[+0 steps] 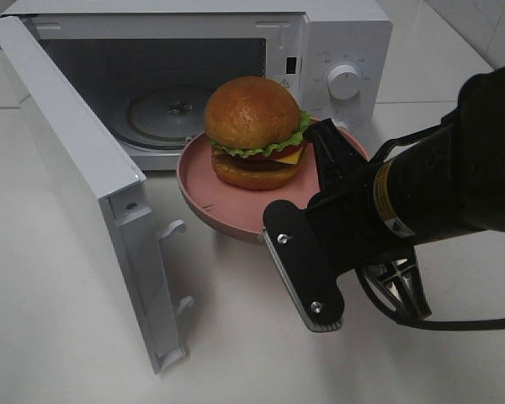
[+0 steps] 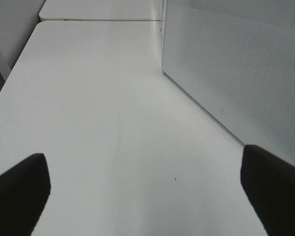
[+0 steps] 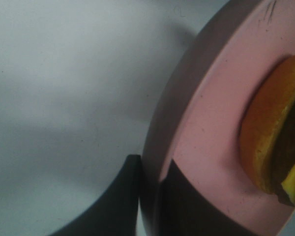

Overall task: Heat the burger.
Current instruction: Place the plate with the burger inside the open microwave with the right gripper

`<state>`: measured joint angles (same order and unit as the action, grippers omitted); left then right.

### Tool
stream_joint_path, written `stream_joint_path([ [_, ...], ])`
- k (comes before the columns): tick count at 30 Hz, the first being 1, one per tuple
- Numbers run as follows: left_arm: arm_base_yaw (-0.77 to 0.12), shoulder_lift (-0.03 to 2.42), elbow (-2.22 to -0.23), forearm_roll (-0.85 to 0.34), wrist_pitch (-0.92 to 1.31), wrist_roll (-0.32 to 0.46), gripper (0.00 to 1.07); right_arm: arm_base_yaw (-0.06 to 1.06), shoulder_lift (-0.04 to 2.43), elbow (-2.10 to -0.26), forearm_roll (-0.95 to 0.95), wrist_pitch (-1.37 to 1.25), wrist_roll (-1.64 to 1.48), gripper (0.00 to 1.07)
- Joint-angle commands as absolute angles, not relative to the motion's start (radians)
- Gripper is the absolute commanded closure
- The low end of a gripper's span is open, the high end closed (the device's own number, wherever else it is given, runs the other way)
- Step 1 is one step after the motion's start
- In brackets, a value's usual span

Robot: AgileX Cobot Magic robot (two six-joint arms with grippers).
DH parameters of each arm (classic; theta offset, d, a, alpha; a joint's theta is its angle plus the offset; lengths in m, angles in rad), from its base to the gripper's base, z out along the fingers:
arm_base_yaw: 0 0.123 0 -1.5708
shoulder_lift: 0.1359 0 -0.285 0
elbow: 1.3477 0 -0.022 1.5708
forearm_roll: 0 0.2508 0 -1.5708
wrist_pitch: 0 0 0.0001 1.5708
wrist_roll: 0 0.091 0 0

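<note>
The burger (image 1: 254,130), with its glossy brown bun, green lettuce and yellow cheese, sits on a round pink plate (image 1: 200,192). My right gripper (image 1: 323,160) is shut on the plate's right rim and holds it above the table, in front of the open microwave (image 1: 345,42). In the right wrist view, the right gripper (image 3: 150,199) pinches the plate (image 3: 211,123) edge, with the burger (image 3: 268,142) at the side. My left gripper (image 2: 147,196) is open over bare table, with nothing between its fingers (image 2: 17,191). It is out of the exterior high view.
The microwave door (image 1: 76,168) swings wide open to the left, and the glass turntable (image 1: 170,109) shows inside. The door's perforated panel (image 2: 236,64) stands close to my left gripper. The white table (image 1: 236,337) stretches in front.
</note>
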<state>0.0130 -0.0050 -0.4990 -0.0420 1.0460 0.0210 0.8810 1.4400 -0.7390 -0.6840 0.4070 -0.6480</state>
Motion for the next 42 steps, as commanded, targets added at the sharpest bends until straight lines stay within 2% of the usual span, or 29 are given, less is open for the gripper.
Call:
stream_joint_path([
  [1,0.009,-0.026,-0.497,-0.041,1.040,0.020,0.01,0.849,1.435,-0.744,-0.660,0.323,-0.770,1.02],
  [13,0.009,-0.026,-0.497,-0.041,1.040,0.020,0.01,0.719,1.435,-0.744,-0.354,0.229,-1.231,1.04],
  [18,0.009,-0.026,-0.497,-0.041,1.040,0.020,0.01,0.681,1.435,-0.744,-0.199,0.210,-1.434,1.07],
  [29,0.009,-0.026,-0.497,-0.041,1.040,0.020,0.01,0.629,1.435,-0.744,0.105,0.209,-1.748,1.07],
  [42,0.009,-0.026,-0.497,-0.041,1.040,0.020,0.01,0.631,1.446,-0.745,0.081,0.208,-1.734,1.07],
])
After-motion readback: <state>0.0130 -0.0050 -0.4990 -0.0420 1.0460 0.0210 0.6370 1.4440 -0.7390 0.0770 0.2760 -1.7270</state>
